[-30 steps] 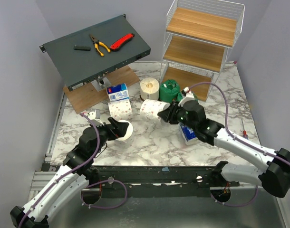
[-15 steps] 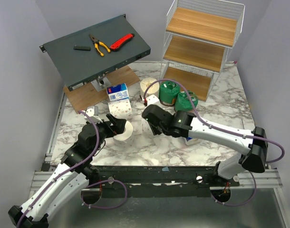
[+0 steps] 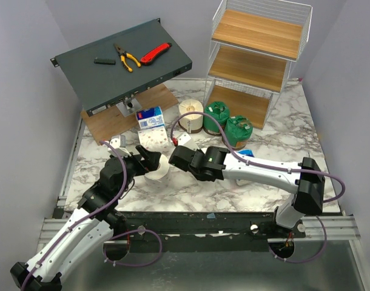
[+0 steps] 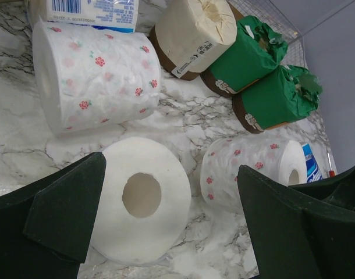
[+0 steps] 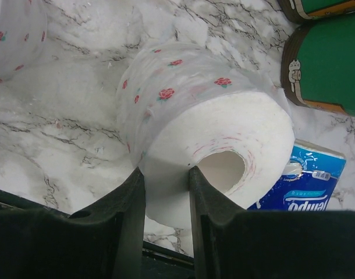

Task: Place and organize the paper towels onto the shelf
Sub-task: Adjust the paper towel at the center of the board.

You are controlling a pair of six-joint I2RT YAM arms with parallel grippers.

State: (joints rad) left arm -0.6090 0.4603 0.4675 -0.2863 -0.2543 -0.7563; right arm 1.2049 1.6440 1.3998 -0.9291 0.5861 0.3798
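The shelf [image 3: 258, 54] stands at the counter's far right corner, while left of the counter's middle the right gripper [image 5: 164, 174] pinches the wall of a pink-print roll [image 5: 195, 116] and the left gripper [image 4: 170, 174] gapes wide above a white roll [image 4: 139, 206] resting on its end.

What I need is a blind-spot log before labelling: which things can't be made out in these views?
- Top view: the rose-print roll pinched in the right tool is largely hidden under the right arm.
- Right wrist view: the label of the blue pack, half behind that roll.
- Left wrist view: the blue-and-white pack, cut by the top edge.
- Top view: front-edge labels on the grey box, too small to read.
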